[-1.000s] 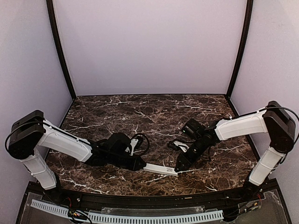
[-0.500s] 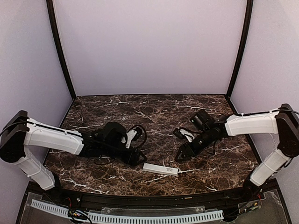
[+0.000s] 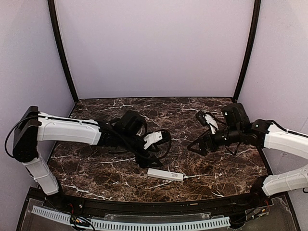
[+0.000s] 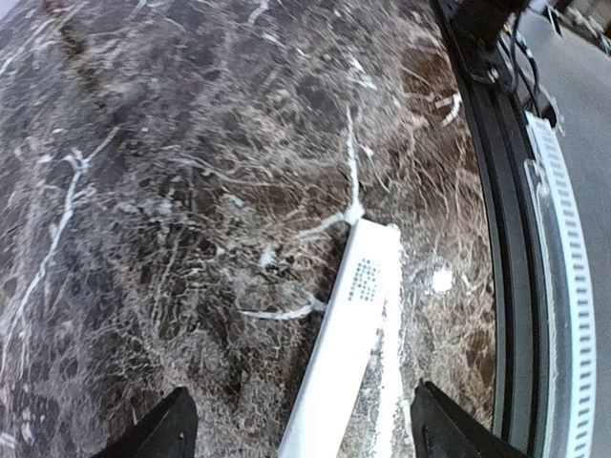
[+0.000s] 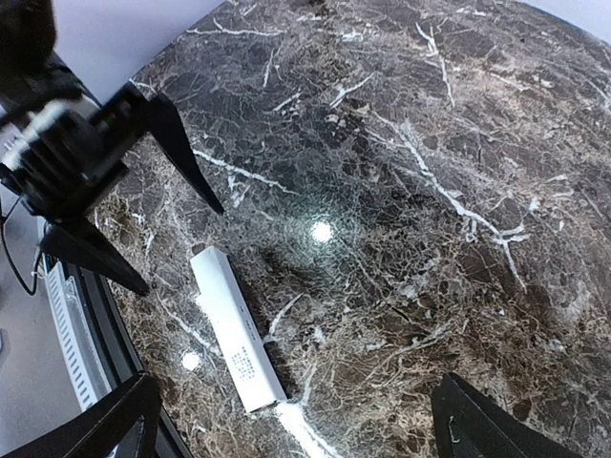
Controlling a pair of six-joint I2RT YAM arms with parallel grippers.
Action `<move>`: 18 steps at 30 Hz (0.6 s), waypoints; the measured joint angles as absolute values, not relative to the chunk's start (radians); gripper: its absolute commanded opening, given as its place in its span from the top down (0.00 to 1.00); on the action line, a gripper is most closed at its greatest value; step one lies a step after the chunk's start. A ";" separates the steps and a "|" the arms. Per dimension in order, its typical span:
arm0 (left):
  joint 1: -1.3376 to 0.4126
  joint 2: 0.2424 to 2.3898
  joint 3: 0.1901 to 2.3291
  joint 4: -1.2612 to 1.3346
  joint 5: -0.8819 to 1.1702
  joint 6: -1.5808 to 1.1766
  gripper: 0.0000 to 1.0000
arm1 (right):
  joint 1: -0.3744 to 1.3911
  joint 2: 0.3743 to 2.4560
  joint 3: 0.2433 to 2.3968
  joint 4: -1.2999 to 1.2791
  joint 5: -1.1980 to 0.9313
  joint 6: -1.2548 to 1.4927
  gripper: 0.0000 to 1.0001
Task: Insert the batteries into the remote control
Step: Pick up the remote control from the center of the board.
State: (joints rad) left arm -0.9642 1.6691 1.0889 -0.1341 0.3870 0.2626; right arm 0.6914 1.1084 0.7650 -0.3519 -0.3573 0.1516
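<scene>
Noting layout: remote control (image 3: pixel 165 174) lies flat by the table's near edge, long axis roughly along that edge. Your left gripper (image 3: pixel 146 161) hovers just behind its left end; right gripper (image 3: pixel 198 147) sits farther off. Both gape wide, holding nothing. Batteries not visible.

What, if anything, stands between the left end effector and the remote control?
Nothing visible. The left end effector hangs open close to the remote control, with only bare marble table between them.
</scene>
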 measured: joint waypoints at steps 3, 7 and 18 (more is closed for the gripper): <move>-0.964 1.758 1.153 -0.200 0.439 0.369 0.27 | 0.690 1.020 0.725 -0.335 -0.343 0.167 0.01; -0.967 1.831 1.194 -0.272 0.478 0.465 0.32 | 0.686 0.941 0.693 -0.313 -0.339 0.181 0.01; -1.014 1.937 1.270 -0.397 0.442 0.595 0.42 | 0.684 0.920 0.654 -0.283 -0.365 0.186 0.04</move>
